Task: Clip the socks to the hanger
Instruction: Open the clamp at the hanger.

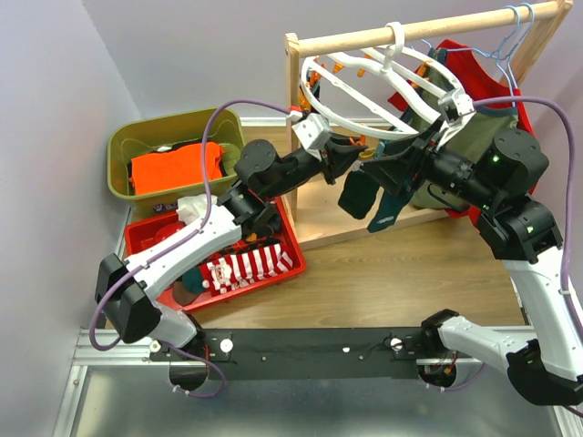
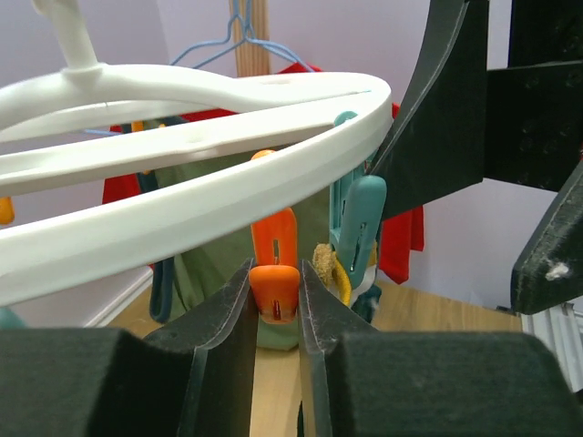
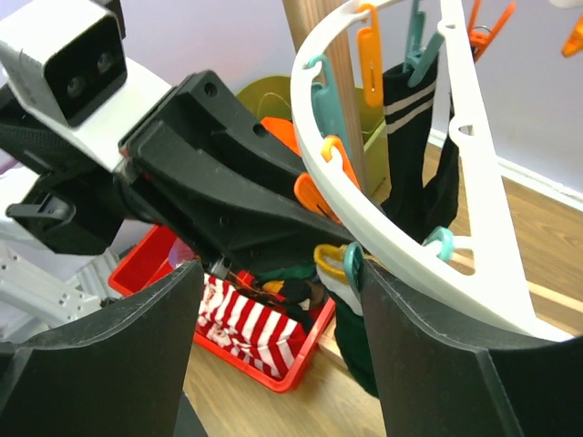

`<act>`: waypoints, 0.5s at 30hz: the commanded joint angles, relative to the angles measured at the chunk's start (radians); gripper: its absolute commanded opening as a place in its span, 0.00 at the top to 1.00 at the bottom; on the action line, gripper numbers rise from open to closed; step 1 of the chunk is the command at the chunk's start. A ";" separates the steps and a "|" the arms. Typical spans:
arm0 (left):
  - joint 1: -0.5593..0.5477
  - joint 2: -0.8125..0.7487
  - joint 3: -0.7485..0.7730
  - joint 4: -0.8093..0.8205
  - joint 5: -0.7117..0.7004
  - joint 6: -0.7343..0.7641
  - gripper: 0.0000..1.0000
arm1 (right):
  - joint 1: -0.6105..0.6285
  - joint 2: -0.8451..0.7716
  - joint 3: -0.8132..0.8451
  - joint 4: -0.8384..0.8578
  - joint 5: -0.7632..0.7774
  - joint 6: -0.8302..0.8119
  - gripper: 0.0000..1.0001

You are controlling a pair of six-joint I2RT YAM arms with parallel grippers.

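The white ring hanger [image 1: 373, 86] hangs by its hook from the wooden rod. My left gripper [image 2: 275, 273] is shut on an orange clip [image 2: 274, 293] dangling under the ring [image 2: 182, 214]. Just right of it, a teal clip [image 2: 361, 218] holds a sock with a yellow cuff [image 2: 330, 269]. My right gripper [image 3: 278, 300] stands open and wide beside that teal clip [image 3: 353, 264], its right finger [image 3: 428, 364] against the ring. Dark green [image 1: 357, 196] and teal [image 1: 387, 211] socks hang from the hanger. A black sock with white stripes [image 3: 410, 137] hangs further round.
A red basket [image 1: 291, 238] at left holds more socks, among them a red-and-white striped one [image 1: 244, 266]. Behind it is a green bin [image 1: 123, 150] with an orange garment [image 1: 175, 168]. Olive and red shirts [image 1: 474, 123] hang on the wooden rack [image 1: 428, 29].
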 commanded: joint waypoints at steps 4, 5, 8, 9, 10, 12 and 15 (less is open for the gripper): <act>-0.055 0.025 0.076 -0.160 -0.124 0.059 0.83 | 0.004 0.004 -0.019 0.048 0.073 0.080 0.26; -0.057 0.024 0.080 -0.179 -0.151 0.058 0.83 | 0.004 0.006 -0.017 0.048 0.080 0.082 0.27; -0.061 0.022 0.100 -0.235 -0.231 0.055 0.84 | 0.004 -0.006 -0.003 0.036 0.147 0.073 0.27; -0.061 0.020 0.106 -0.247 -0.246 0.055 0.84 | 0.004 -0.017 0.000 0.026 0.175 0.065 0.27; -0.061 0.016 0.111 -0.255 -0.259 0.059 0.84 | 0.004 -0.035 0.003 0.020 0.206 0.057 0.27; -0.063 0.008 0.114 -0.270 -0.280 0.059 0.84 | 0.005 -0.052 0.007 -0.001 0.287 0.034 0.27; -0.064 0.002 0.126 -0.292 -0.282 0.064 0.84 | 0.004 -0.072 0.015 -0.018 0.310 0.002 0.27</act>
